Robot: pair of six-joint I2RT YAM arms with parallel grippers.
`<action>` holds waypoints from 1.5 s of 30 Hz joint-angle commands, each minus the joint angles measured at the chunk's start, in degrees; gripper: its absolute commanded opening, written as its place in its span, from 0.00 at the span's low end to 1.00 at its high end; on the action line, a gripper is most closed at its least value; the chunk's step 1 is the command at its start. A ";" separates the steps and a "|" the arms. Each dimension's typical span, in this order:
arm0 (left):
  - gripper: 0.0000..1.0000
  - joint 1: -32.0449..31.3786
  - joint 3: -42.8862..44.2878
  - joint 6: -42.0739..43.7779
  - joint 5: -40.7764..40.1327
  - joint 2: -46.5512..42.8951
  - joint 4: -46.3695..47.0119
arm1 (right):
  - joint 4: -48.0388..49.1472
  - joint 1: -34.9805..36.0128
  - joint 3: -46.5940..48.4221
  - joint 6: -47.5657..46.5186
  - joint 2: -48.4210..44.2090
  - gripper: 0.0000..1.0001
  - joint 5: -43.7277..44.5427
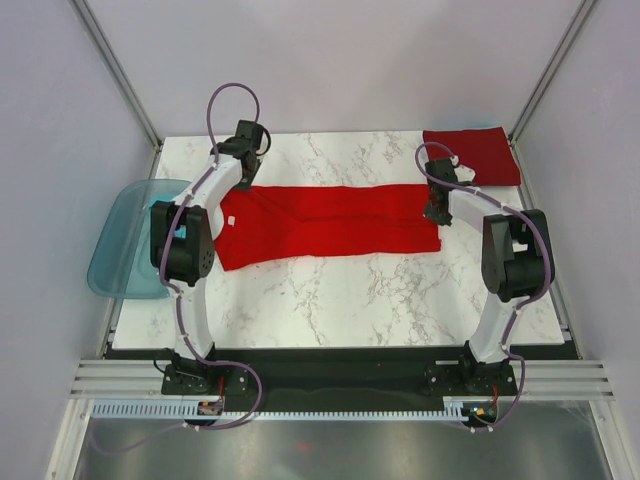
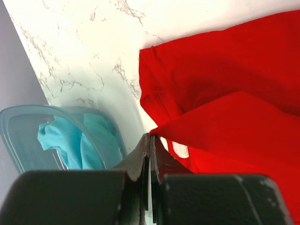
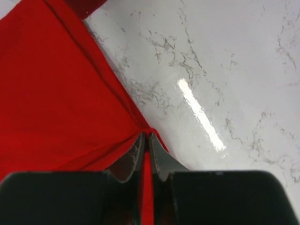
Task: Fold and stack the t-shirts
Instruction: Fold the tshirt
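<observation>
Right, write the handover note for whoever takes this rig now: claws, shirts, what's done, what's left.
Left claw: shut, pinching the left end of the bright red t-shirt, near its tag.
Right claw: shut on the same shirt's right end.
The bright red t-shirt lies stretched between both claws as a long band, folded lengthwise, not yet a square.
Crimson t-shirt: folded flat at the far right corner.
Teal t-shirt: bunched up in the blue tub at the left.
Done: crimson folded.
Left: finish folding the red, fold the teal, stack all three.
</observation>
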 commanded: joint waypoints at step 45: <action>0.02 -0.03 11.05 7.50 21.04 1.17 3.70 | 7.71 0.12 -8.44 -3.97 -16.55 0.25 -15.54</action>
